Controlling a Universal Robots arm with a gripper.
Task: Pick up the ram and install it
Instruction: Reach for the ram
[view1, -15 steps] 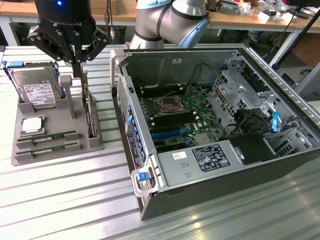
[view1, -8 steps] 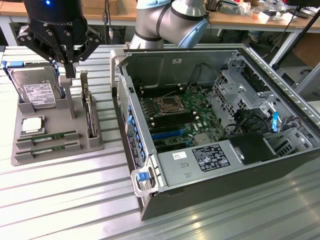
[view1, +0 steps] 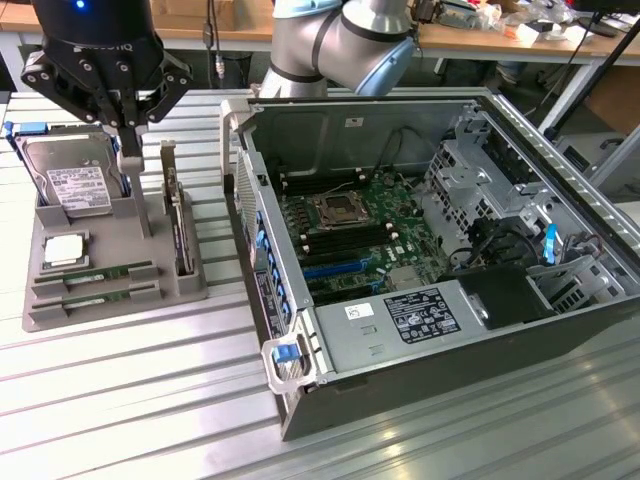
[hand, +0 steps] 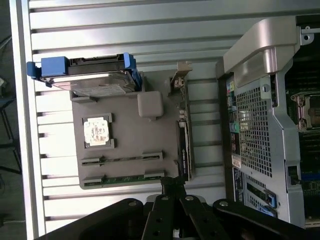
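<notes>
Two ram sticks (view1: 95, 272) lie side by side in slots at the front of a grey parts tray (view1: 190, 285); the wrist view shows them as thin green strips (hand: 122, 159). My black gripper (view1: 128, 135) hangs above the tray's front right part, well above the ram. Its fingers are pressed together and hold nothing. In the wrist view the gripper (hand: 170, 186) points just past the tray's edge nearest the ram. At the exterior view's right, the open computer case (view1: 560, 150) shows its motherboard (view1: 350, 225) with long memory slots beside the processor socket.
The tray also holds a silver hard drive (view1: 75, 180) with blue rails, a processor chip (view1: 62, 250) and an upright card (view1: 178, 225) with a metal bracket. A grey post (view1: 140, 200) rises from the tray. The case wall (hand: 255, 125) stands close beside the tray on the ribbed metal table.
</notes>
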